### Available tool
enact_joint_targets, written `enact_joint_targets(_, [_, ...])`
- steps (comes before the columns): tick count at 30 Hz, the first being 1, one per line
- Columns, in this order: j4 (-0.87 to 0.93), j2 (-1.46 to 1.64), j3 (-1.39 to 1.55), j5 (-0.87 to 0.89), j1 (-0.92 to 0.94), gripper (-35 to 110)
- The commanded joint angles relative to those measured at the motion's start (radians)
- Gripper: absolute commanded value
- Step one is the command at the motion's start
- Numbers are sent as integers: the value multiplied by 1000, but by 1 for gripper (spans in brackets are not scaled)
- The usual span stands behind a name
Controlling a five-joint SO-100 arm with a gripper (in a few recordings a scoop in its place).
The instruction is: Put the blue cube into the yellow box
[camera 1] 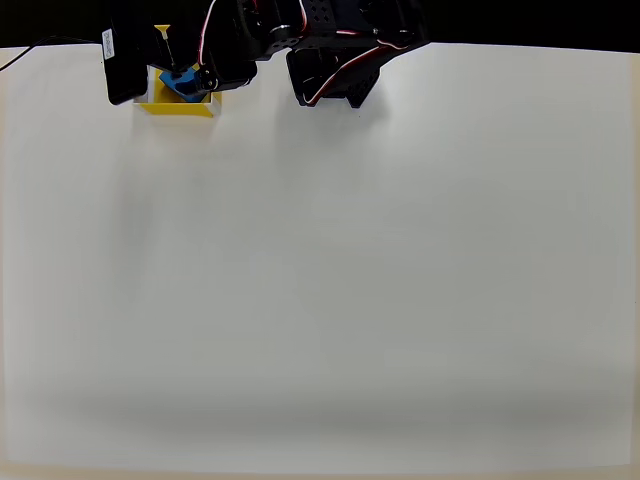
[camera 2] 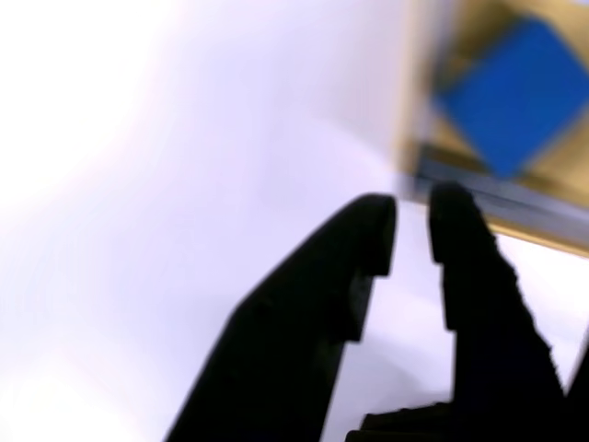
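Two black fingers [camera 2: 304,313] fill the bottom of the wrist view, their tips standing a narrow slot apart with nothing between them; the jaws [camera 2: 409,226] are nearly closed and grasp nothing. Just past the tips runs the near wall of the yellow box [camera 2: 515,207], its rim looking grey and blurred. Inside the box lies the blue cube [camera 2: 520,97], turned so that one corner points toward the fingers, resting on the yellow floor. Left of the box the white counter [camera 2: 184,138] is bright and washed out.

From the overhead view, the box [camera 1: 180,105] sits at the far edge of the counter [camera 1: 320,280], toward the upper left of the picture. The cube [camera 1: 183,83] shows as a small blue patch within the yellow walls, partly covered by the black arm [camera 1: 250,40] that reaches over it from the right. The jaws hang over the box there, and I can make them out well enough to point at them. The arm's base [camera 1: 340,70] stands to the right of the box, at the same far edge.
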Motion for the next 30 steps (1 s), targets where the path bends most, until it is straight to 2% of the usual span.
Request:
enact_joint_targets(1, [5, 67, -54, 0, -273, 0])
enact_joint_targets(9, [-160, 249, 258, 6, -807, 0])
enact_joint_targets(16, [-233, 437, 568, -5, -1078, 0])
enact_joint_targets(21, [-225, 558, 782, -15, -1195, 0])
enact_joint_targets(30, [-164, 698, 1031, -43, -1226, 0])
